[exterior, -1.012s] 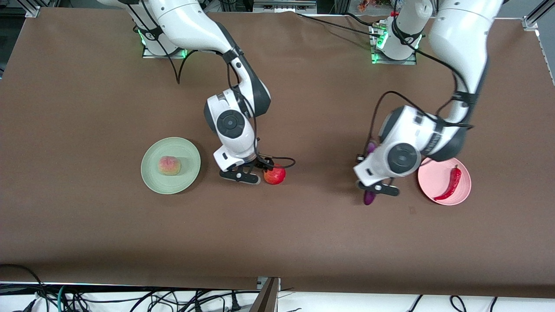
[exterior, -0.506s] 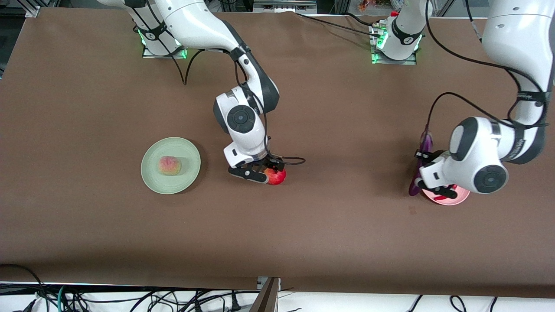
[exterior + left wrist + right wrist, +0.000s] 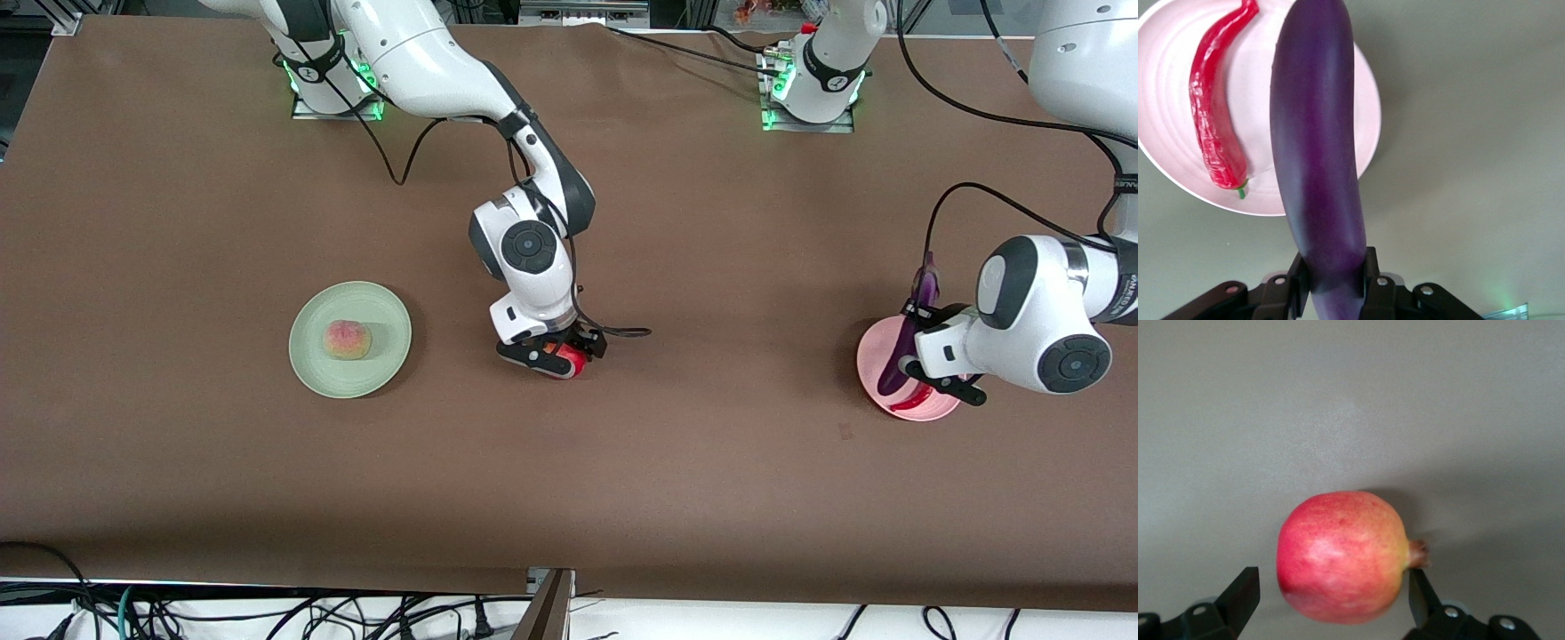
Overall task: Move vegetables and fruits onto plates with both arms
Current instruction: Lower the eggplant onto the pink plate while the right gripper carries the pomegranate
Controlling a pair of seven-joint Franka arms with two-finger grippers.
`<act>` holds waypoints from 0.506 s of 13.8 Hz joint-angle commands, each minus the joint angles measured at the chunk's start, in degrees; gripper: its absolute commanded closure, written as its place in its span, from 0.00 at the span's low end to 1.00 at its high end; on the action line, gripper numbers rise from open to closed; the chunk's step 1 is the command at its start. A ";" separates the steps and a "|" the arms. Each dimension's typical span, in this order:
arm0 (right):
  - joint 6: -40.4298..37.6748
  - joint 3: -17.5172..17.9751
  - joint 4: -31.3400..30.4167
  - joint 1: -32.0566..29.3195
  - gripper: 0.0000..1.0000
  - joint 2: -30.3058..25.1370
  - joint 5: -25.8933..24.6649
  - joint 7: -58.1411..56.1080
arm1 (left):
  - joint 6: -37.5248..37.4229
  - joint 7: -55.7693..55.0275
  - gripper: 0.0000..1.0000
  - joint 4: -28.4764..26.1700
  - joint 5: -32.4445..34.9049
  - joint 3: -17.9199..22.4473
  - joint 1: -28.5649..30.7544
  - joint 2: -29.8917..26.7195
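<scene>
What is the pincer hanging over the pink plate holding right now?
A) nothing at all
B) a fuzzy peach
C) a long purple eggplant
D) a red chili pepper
C: the left pincer is clamped on the eggplant, which hangs over the pink plate, while the chili pepper already lies on that plate.

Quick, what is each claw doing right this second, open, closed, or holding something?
Left gripper: shut on the eggplant, held over the pink plate.
Right gripper: open, fingers either side of the red fruit on the table, not yet gripping.
</scene>
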 commanded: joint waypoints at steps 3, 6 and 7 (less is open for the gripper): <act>0.84 -0.32 1.84 0.49 0.43 1.89 0.36 0.15 | 4.96 7.00 0.67 -0.56 1.17 -0.47 3.46 3.17; -1.95 -0.58 1.75 -0.04 0.89 0.23 -0.61 -1.51 | 5.50 8.92 0.00 -0.21 1.17 -0.47 3.90 3.26; -5.02 -0.93 1.84 -0.39 0.89 -0.82 -0.43 -3.09 | 5.58 9.46 0.00 -0.12 1.17 -0.47 4.16 3.26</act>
